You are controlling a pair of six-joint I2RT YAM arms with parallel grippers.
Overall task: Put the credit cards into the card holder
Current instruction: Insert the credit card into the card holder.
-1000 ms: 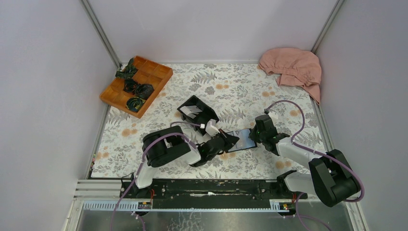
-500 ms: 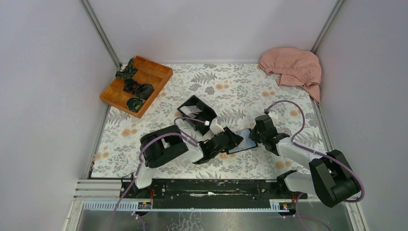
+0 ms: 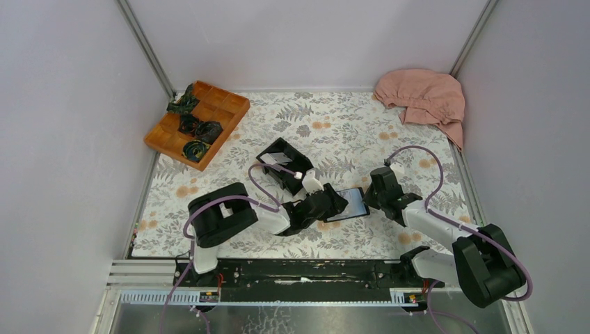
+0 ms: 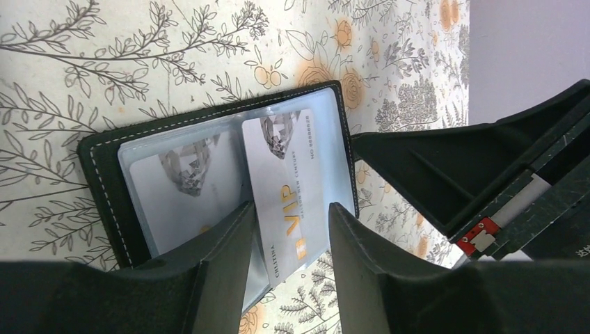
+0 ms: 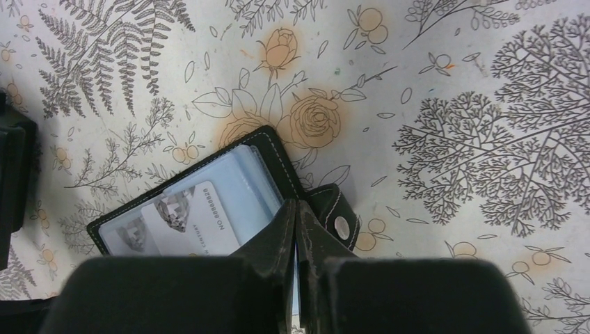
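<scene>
The black card holder (image 3: 350,203) lies open on the floral table between my two grippers. In the left wrist view its black edge (image 4: 104,167) frames blue-grey pockets. One credit card (image 4: 181,188) sits fully in a pocket. A second credit card, marked VIP (image 4: 289,181), sticks partly out of the pocket beside it. My left gripper (image 4: 290,212) is open, a finger on each side of the VIP card. My right gripper (image 5: 297,209) is shut on the card holder's edge (image 5: 271,149), next to the clasp tab (image 5: 337,219). More white cards (image 3: 277,159) lie in a black box.
The rigid black box (image 3: 296,160) stands just behind the left gripper. An orange compartment tray (image 3: 229,97) with dark bundles sits at the back left. A pink cloth (image 3: 423,97) lies at the back right corner. Grey walls close in three sides.
My left gripper has opened and let go of the VIP card, which stays partly in the pocket. The left arm's elbow has swung left. The right gripper has kept its place.
</scene>
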